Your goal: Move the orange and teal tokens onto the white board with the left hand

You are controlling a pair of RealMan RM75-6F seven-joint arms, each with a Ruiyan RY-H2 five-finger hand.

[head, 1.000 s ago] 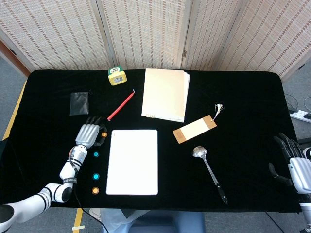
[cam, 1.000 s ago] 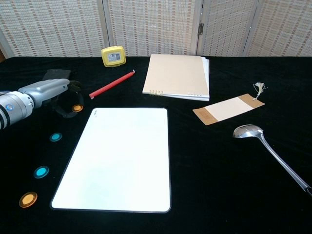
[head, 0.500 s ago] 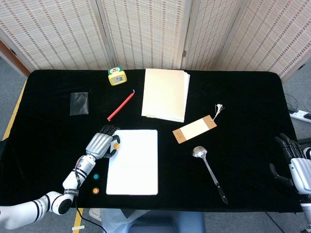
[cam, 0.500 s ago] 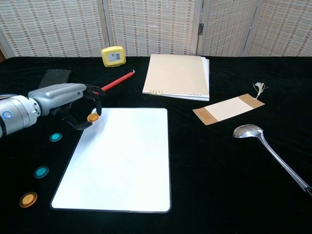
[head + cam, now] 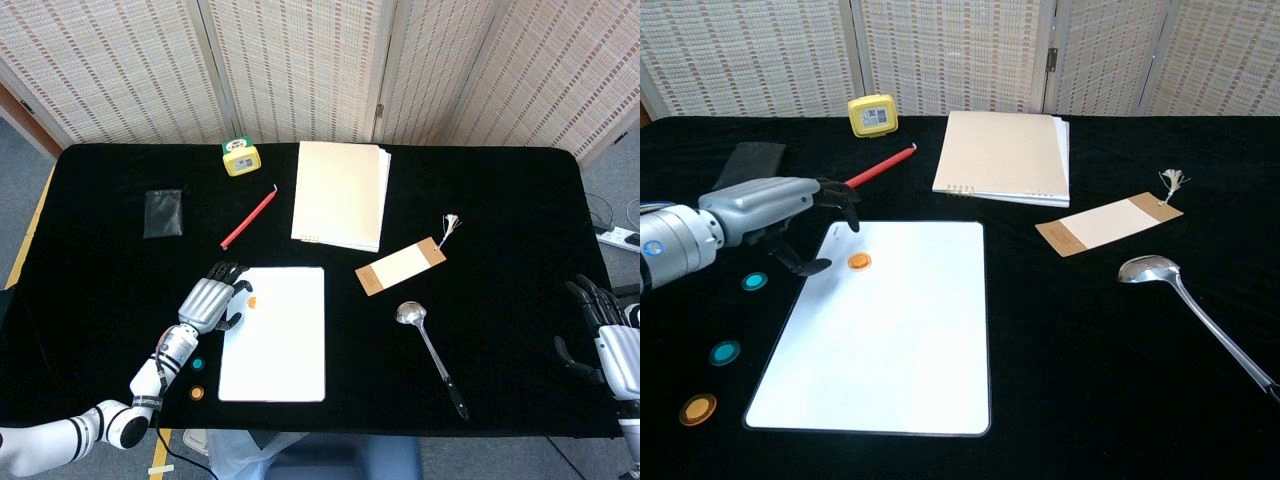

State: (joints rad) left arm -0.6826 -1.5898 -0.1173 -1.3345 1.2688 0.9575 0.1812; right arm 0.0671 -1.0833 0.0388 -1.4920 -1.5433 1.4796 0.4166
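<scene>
One orange token (image 5: 859, 261) lies flat on the white board (image 5: 890, 340), near the board's 11 o'clock corner. The left hand (image 5: 790, 220) hovers just at the token's 9 o'clock, fingers spread and lightly curled, holding nothing; its thumb sits apart from the token. In the head view the hand (image 5: 212, 299) covers the board's left edge, and the token (image 5: 251, 301) shows only as a small orange dot.

Off the board, at its 9 o'clock side on the black table (image 5: 1090, 380), lie two teal tokens (image 5: 755, 281) (image 5: 725, 352) and a second orange token (image 5: 698, 408). In the head view the upper teal one is hidden behind the forearm.

The right hand (image 5: 600, 335) is cut off at the frame's 3 o'clock edge, fingers apart and holding nothing; the chest view misses it.

A spoon (image 5: 1185, 300), a tagged bookmark (image 5: 1108, 225), a notebook (image 5: 1005, 155), a red candle (image 5: 868, 172), a yellow box (image 5: 871, 115) and a dark pouch (image 5: 164, 212) lie around; the box's label is too small to read.
</scene>
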